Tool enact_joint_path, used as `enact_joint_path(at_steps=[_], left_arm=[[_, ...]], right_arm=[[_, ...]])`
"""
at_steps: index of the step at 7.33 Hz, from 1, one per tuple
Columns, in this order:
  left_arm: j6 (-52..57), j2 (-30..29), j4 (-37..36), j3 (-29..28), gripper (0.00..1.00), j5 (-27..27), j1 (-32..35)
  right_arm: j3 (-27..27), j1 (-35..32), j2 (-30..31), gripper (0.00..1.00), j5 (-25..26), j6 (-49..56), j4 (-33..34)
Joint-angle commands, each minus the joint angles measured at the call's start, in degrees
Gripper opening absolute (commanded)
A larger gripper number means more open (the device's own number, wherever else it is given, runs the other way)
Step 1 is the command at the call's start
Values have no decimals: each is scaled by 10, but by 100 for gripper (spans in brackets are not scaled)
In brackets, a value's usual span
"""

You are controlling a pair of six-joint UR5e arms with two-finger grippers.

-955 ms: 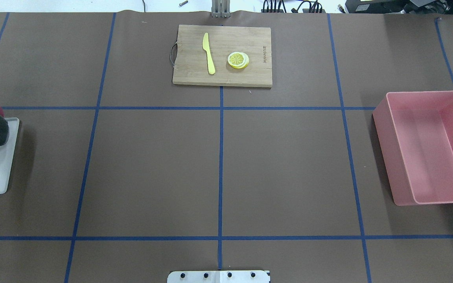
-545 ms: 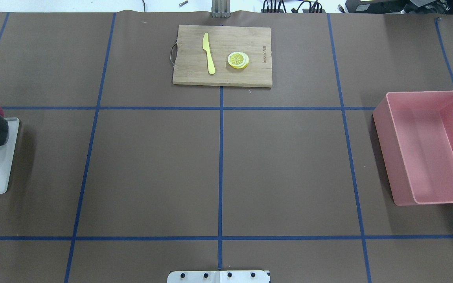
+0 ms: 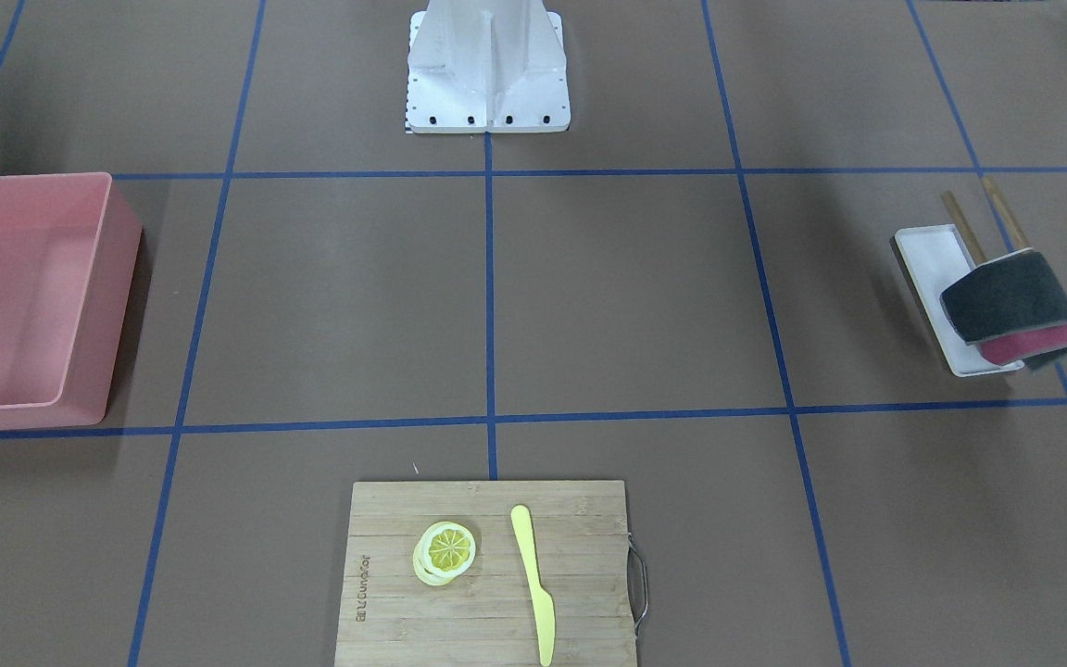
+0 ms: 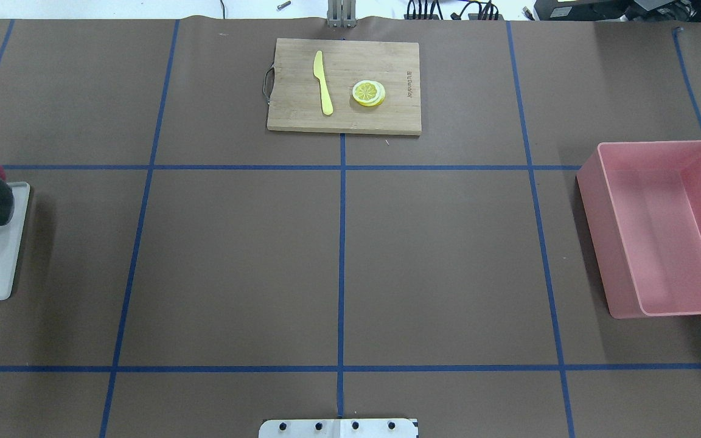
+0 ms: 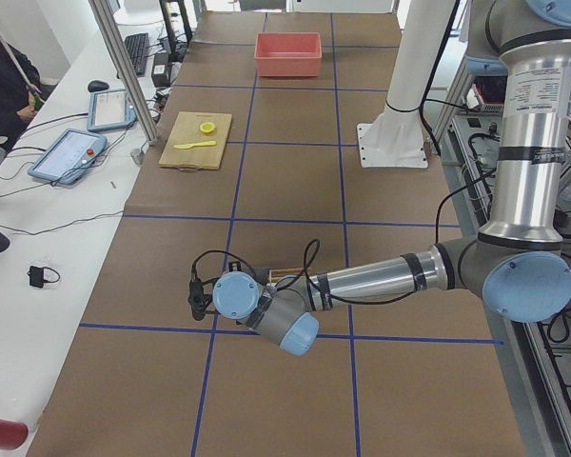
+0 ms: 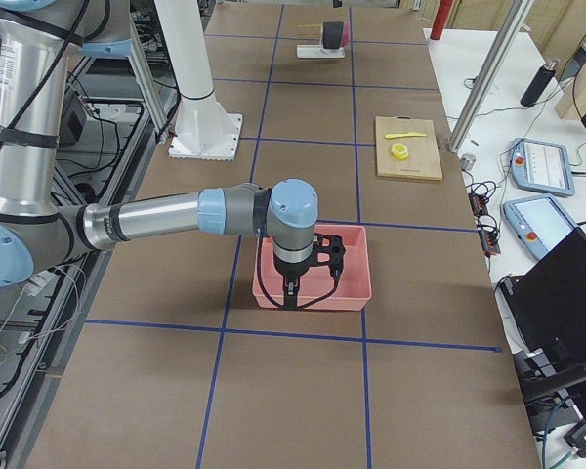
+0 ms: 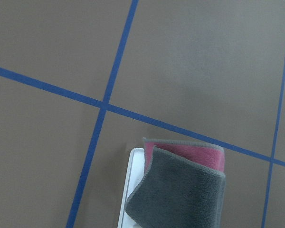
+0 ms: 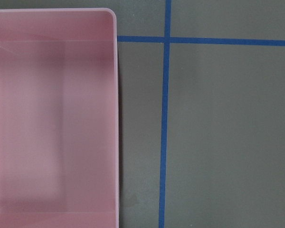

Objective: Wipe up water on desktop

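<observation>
Left gripper (image 5: 198,297): seen only from the table's left end, small and dark at the tip of the near arm; whether its fingers are spread or pressed together I cannot tell.
Left arm: reaches low and level over the desktop (image 4: 235,261), its wrist near a crossing of blue tape lines; its wrist camera looks down on the cloth.
Right gripper (image 6: 291,293): points downward over the pink bin (image 4: 667,231); seen only from the table's right end, so I cannot tell how its fingers stand.
Right wrist view: one corner of the pink bin, with bare desktop and a tape crossing beside it.
Desktop: the brown surface with blue tape lines, under everything, filling both fixed views.
Cloth (image 3: 1010,310): folded, grey outside and red inside, apparently draped over a raised holder above the white tray (image 3: 927,269).
White tray: on the robot's left, two wooden sticks (image 3: 960,222) jutting past it.
Pink bin: on the robot's right, well apart from the tray.
Cutting board (image 4: 344,85): at the far middle, carrying a yellow knife (image 4: 324,82) and lemon slices (image 4: 368,93) side by side, not touching.
</observation>
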State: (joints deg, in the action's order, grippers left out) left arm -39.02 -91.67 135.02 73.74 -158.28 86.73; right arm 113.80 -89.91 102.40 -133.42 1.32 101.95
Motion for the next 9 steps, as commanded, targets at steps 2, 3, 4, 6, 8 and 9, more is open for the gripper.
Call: enact_joint_path(at_steps=[2,3,4,6,8,9], left_arm=[[0,-28,-1,-26,98,1,-31],[0,-29,0,-31,98,1,-36],[0,-32,1,-32,98,1,-41],[0,-35,2,-32,97,0,-57],[0,-36,2,-30,60,-2,-58],[0,-36,3,-30,41,-2,-58]], right_arm=[[-1,0,0,100,0,-1,1],[-1,0,1,100,0,0,1],[-1,0,0,100,0,-1,0],[-2,0,2,100,-2,0,1],[-2,0,1,100,-2,-1,1],[-2,0,1,100,-3,-1,1]])
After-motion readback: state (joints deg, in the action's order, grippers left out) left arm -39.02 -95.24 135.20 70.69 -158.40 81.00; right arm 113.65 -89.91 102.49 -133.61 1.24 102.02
